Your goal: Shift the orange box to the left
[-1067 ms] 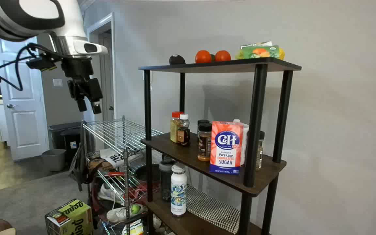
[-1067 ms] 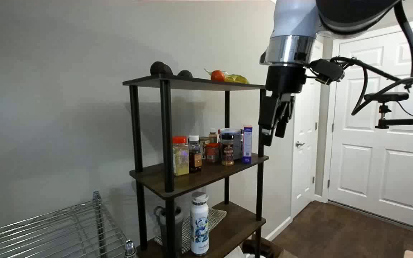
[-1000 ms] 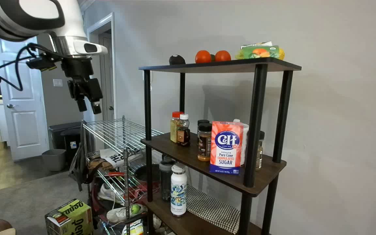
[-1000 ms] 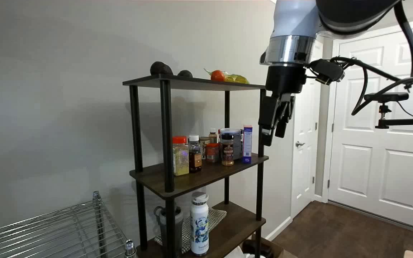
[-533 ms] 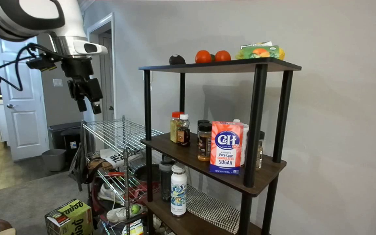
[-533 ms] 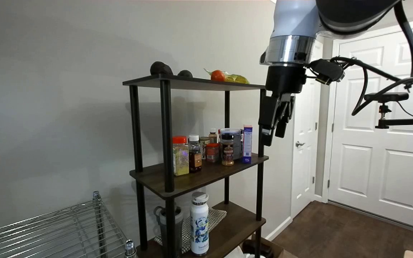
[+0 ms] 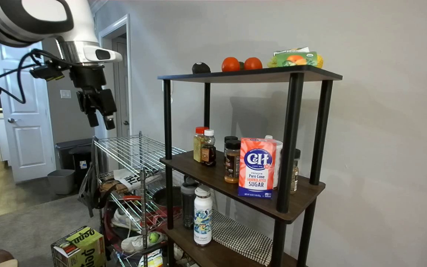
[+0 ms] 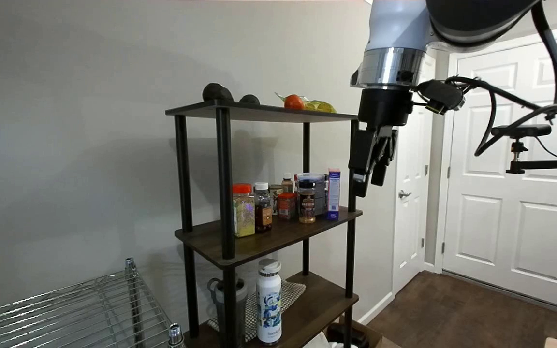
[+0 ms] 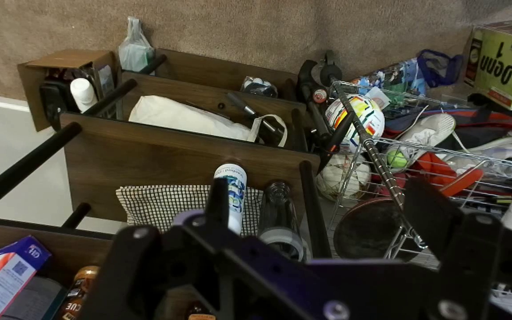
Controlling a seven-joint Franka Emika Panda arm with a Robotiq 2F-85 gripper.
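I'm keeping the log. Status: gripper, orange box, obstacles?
Gripper open, holding nothing. Orange box upright on shelf second from top. Spice jar left of it in both exterior views, possibly in the way.

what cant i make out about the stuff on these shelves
White cylindrical canister, in an exterior view: mostly hidden by the orange-red and white C&H sugar carton.
That carton, in the wrist view: partly cut off by the left edge.
Small spice jar with black lid, in an exterior view: partly hidden by a round black post.
Dark grey handled tumbler, in an exterior view: partly hidden by another black post.
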